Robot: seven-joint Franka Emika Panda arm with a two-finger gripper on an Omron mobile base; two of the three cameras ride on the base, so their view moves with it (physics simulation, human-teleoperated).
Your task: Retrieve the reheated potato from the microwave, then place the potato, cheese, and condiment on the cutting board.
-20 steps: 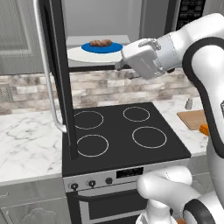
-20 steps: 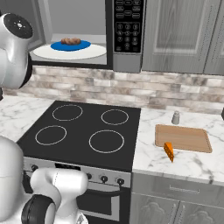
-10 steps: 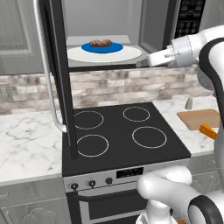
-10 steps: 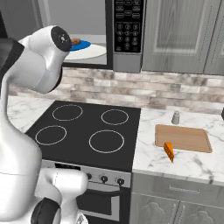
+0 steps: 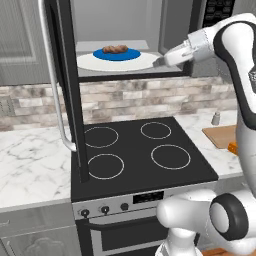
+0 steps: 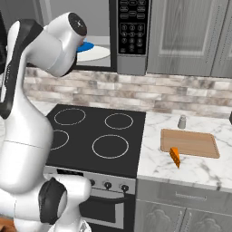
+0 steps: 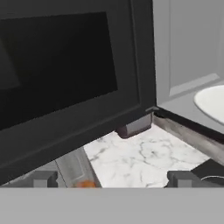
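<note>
- Microwave: door stands swung fully open over the stove's left side. Risk: the arm enters from the right of the cavity; a wide elbow swing could strike the door edge or the cavity frame.
- Stove: black cooktop directly below the cavity. Risk: a potato dropped during extraction would land here and roll.
- Turntable: white disc carrying the blue plate. Risk: a low approach could push the plate or drag it off the disc.
- Board: lies on the bench right of the stove, bare. Transfer from the cavity is long, so a weak grasp may fail in transit.
- Gripper: fully open, holding nothing, at the right edge of the cavity mouth, apart from the plate. Hand view looks past the door toward the bench, so alignment on the target looks poor.
- Cheese: just off the board's front edge.
- Potato: on the plate, lumpy and small; jaws may pinch off-centre and eject it.
- Condiment: upright behind the board; easily toppled.
</note>
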